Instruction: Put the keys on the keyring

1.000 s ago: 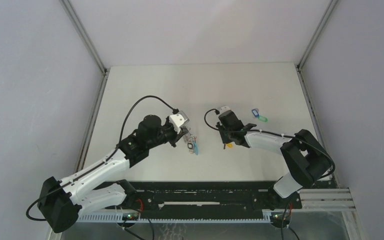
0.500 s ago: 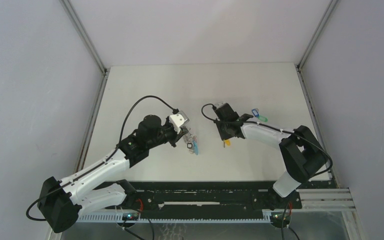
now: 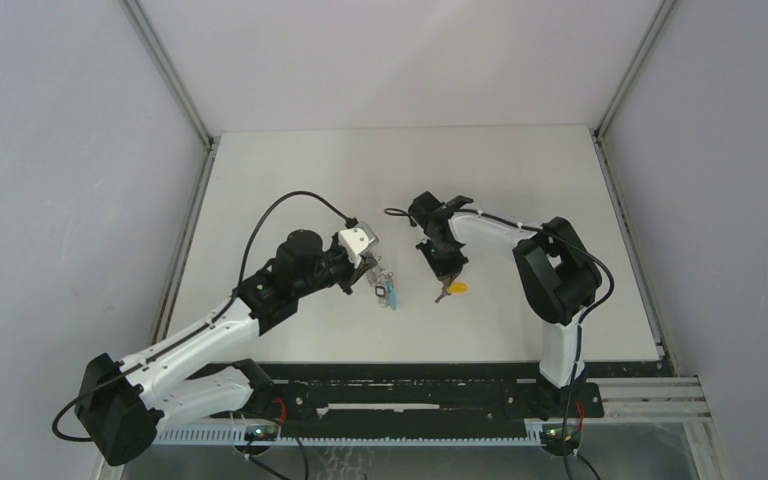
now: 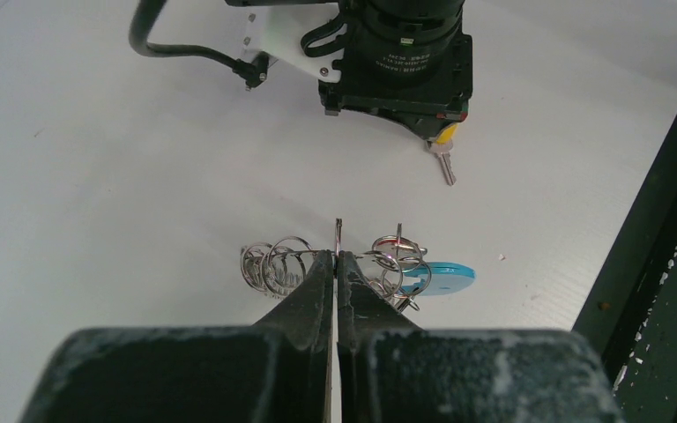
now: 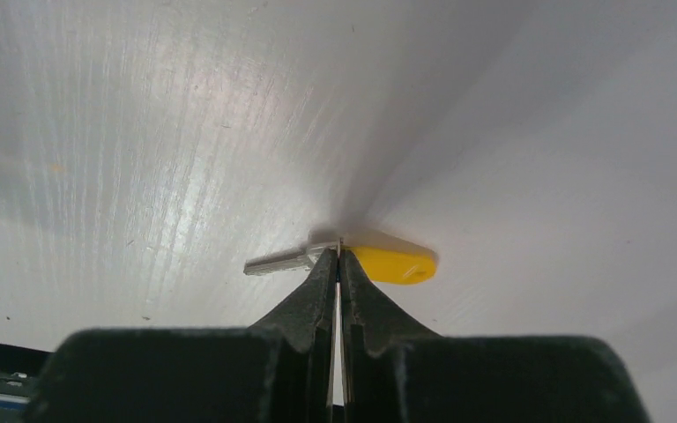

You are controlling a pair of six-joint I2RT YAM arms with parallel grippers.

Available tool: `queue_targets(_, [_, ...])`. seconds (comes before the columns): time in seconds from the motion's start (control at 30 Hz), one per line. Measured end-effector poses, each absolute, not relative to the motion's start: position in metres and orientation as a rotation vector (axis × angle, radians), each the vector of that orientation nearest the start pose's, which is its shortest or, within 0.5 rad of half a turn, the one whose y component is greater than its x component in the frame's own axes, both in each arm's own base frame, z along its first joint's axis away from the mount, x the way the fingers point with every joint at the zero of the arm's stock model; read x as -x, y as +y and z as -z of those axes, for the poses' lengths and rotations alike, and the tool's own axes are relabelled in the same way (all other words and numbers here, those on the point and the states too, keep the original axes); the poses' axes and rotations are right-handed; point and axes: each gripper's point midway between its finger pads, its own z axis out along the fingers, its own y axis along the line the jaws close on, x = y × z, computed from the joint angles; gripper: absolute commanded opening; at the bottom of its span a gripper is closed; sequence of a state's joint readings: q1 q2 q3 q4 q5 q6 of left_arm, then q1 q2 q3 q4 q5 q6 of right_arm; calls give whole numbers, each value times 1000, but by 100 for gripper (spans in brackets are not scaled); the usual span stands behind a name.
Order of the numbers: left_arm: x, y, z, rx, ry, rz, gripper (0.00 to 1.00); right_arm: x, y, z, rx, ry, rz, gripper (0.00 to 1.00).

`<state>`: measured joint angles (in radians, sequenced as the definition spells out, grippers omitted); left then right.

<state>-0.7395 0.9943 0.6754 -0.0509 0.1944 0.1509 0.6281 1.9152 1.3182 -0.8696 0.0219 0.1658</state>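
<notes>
Pinching the keyring (image 3: 388,292) at mid-frame above the desk (image 3: 290,180), the left jaws are closed on its wire; just right, the right jaws clamp the yellow key (image 3: 457,286). Threading seems in hand: next, align the key's hole with the ring's end.

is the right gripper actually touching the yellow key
Touching. The right wrist view shows the right gripper closed on the yellow key, its fingertips pinching it where the metal blade meets the yellow head.
</notes>
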Motion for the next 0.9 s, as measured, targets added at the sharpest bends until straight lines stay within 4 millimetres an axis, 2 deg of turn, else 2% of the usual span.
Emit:
queue_targets(0.23, [-235, -252, -187, -969, 1724, 577, 0, -273, 201, -33, 746, 2982, -8, 0])
queue_targets(0.43, [-235, -252, -187, -970, 1724, 578, 0, -272, 202, -19, 798, 3039, 42, 0])
queue_targets(0.53, [-234, -252, -187, -972, 1724, 579, 0, -271, 201, -19, 820, 3058, 64, 0])
queue_targets(0.8, [-234, -252, -187, -972, 1723, 580, 0, -275, 204, -24, 844, 3025, 97, 21])
queue_targets(0.9, [-234, -252, -187, -972, 1723, 580, 0, -275, 206, -35, 837, 2977, 86, 25])
